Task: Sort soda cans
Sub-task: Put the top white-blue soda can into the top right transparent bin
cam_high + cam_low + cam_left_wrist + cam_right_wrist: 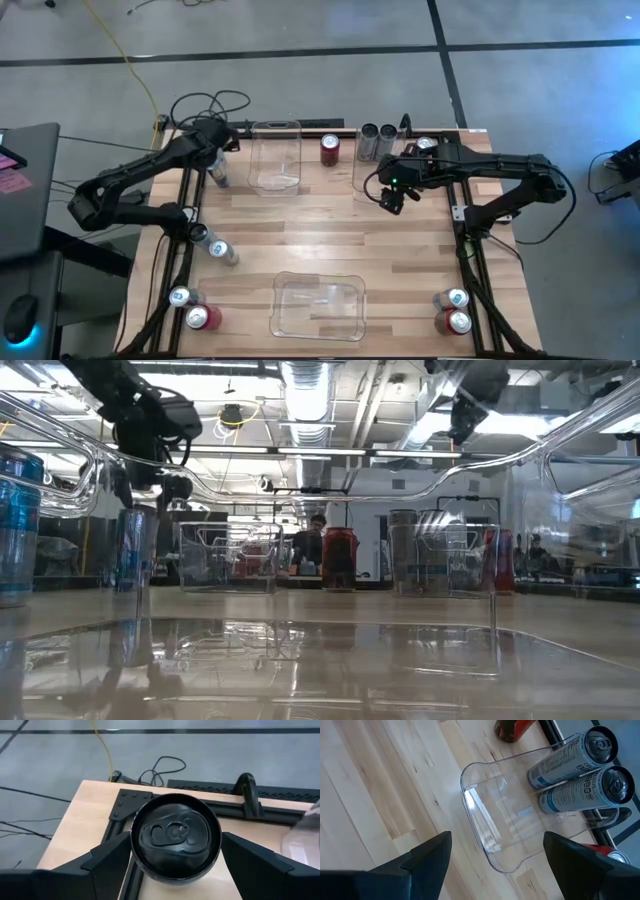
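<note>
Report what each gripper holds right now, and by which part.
Left gripper: its fingers flank a dark can at its sides, near the top; contact unclear. Right gripper: open, holding nothing, above a clear bin.

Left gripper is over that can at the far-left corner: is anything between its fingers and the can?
Nothing visible. In the left wrist view the can sits directly between the left gripper's open fingers, with only bare table and frame rail around it. The nearest clear bin stands off to one side, apart from the can.
</note>
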You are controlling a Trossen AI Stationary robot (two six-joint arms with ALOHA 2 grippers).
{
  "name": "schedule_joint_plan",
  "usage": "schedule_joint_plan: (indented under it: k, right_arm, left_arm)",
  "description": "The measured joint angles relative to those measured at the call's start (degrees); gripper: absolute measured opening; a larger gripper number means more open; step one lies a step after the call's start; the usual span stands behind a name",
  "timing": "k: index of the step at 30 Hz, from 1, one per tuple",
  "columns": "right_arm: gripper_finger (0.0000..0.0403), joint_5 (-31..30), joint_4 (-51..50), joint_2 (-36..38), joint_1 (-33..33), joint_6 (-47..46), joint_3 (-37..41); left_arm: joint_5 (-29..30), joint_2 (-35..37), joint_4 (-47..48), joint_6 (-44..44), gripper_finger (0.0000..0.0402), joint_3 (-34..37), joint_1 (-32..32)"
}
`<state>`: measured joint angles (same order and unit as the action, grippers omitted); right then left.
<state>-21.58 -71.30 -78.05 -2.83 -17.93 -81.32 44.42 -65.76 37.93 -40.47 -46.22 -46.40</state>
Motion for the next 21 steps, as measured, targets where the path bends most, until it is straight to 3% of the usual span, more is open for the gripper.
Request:
schedule_joint_plan:
  k: [9,21]
  right_arm:
    - [0.0333,0.0,-0.2,0.0,0.0,0.0,0.0]
    - [0.0333,0.2,-0.2,0.0,0.0,0.0,0.0]
  left_arm:
    - [-0.6,0.0,1.2,0.2,0.0298,1.1,-1.0]
    - [0.0,0.1,-3.2,2.3,0.0255,4.0,-2.1]
